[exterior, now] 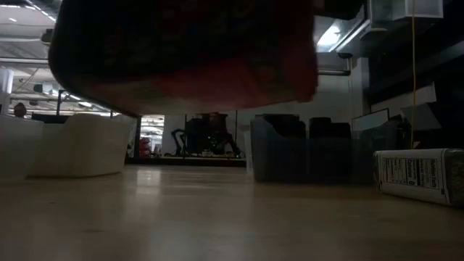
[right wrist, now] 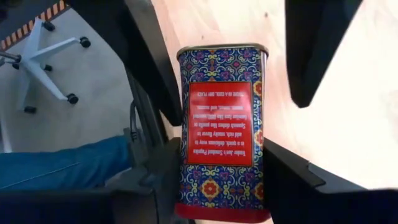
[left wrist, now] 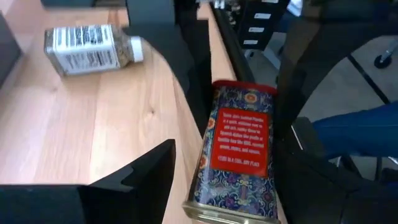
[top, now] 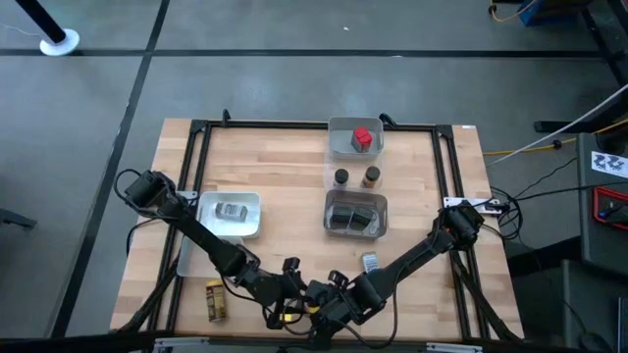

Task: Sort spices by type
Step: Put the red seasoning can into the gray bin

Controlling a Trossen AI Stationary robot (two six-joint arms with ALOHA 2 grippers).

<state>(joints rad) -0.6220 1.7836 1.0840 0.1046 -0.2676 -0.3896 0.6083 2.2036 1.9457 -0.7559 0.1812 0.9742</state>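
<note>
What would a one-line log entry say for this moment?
right gripper: holds patterned tin above near table edge | left gripper: jaws open around same tin

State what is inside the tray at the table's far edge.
The far tray holds one red spice box. Anything beneath the box is hidden.

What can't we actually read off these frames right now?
- Patterned red-and-blue tin: in the high view the arms' wrists cover it at the table's near edge; the low view shows only a dark blur overhead.
- Dark tray's contents: too small in the high view, murky in the low view.
- Two small jars: labels too small.
- Left gripper: one of its fingers cut off by the frame edge.
</note>
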